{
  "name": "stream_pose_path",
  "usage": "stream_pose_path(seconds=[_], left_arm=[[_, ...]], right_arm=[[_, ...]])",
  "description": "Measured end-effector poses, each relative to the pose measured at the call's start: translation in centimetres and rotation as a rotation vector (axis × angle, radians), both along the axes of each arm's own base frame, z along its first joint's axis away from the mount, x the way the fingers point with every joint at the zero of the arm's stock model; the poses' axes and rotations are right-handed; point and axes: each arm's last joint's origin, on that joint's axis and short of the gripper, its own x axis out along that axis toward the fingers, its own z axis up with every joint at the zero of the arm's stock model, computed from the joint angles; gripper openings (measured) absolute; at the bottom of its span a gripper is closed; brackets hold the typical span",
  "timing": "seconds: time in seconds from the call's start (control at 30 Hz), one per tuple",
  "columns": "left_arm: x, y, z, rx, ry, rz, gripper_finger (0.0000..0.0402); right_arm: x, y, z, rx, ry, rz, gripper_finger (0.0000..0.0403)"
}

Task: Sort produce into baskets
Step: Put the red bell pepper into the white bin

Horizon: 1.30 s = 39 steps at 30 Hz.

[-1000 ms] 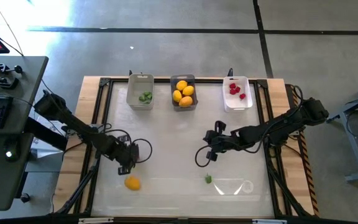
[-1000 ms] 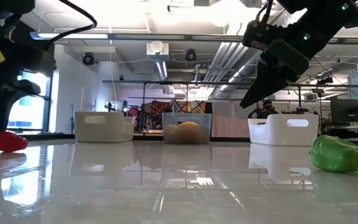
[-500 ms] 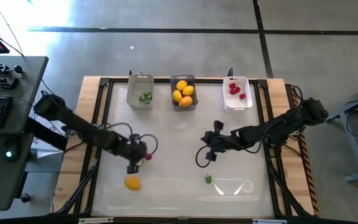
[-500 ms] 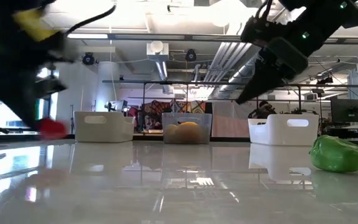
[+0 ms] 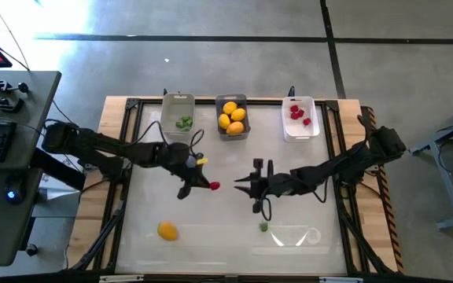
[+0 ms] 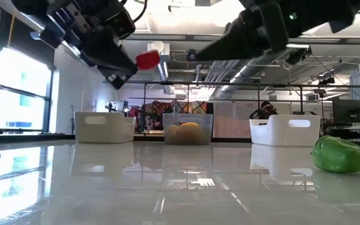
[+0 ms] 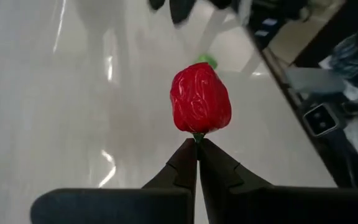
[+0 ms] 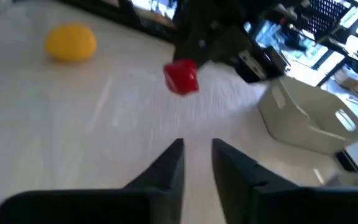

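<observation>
My left gripper is shut on a small red berry and holds it high above the table's middle. My right gripper is open and empty. It hovers just right of the berry and points at it, with the berry ahead of its fingers. A yellow lemon and a green bit lie on the table near the front. At the back stand the white basket with green bits, the dark grey basket with lemons and orange fruits, and the white basket with red berries. My left gripper pinches the berry's small green stem end between its two fingertips, only at their free ends. The berry sticks out beyond the fingertips, lifted clear of the table.
The green bit lies in front of and below my right arm. The lemon lies near the front left. The two grippers are close to each other over the table's middle. The table has a raised black frame around it.
My left gripper has lifted the red berry off the table near the front left and carried it up and toward the table's middle and far side. My right gripper has moved left toward the berry and turned from pointing down to more level.
</observation>
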Motion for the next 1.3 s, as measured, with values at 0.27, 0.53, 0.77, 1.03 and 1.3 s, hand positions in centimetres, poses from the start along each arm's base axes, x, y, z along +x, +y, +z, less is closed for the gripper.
stream_pose_path(seconds=[0.27,0.53,0.77,1.03,1.3], left_arm=[[0.4,0.5,0.8,0.039,-0.136,-0.104,0.0],[0.4,0.5,0.9,0.043,-0.149,-0.109,0.0],[0.6,0.5,1.2,0.021,-0.171,-0.095,0.0],[1.3,1.2,0.4,-0.038,-0.141,-0.037,0.0],[2.7,1.3,0.2,-0.072,-0.158,-0.101,0.0]], right_arm=[[2.2,-1.0,1.4,0.12,-0.075,0.029,0.0166],[3.9,-0.9,2.1,0.127,-0.075,0.117,0.0168],[4.1,-0.9,2.4,0.075,-0.064,0.14,0.0165],[4.1,-0.9,2.5,0.057,-0.061,0.144,0.0165],[4.1,-1.3,2.1,0.061,-0.021,0.13,0.0144]])
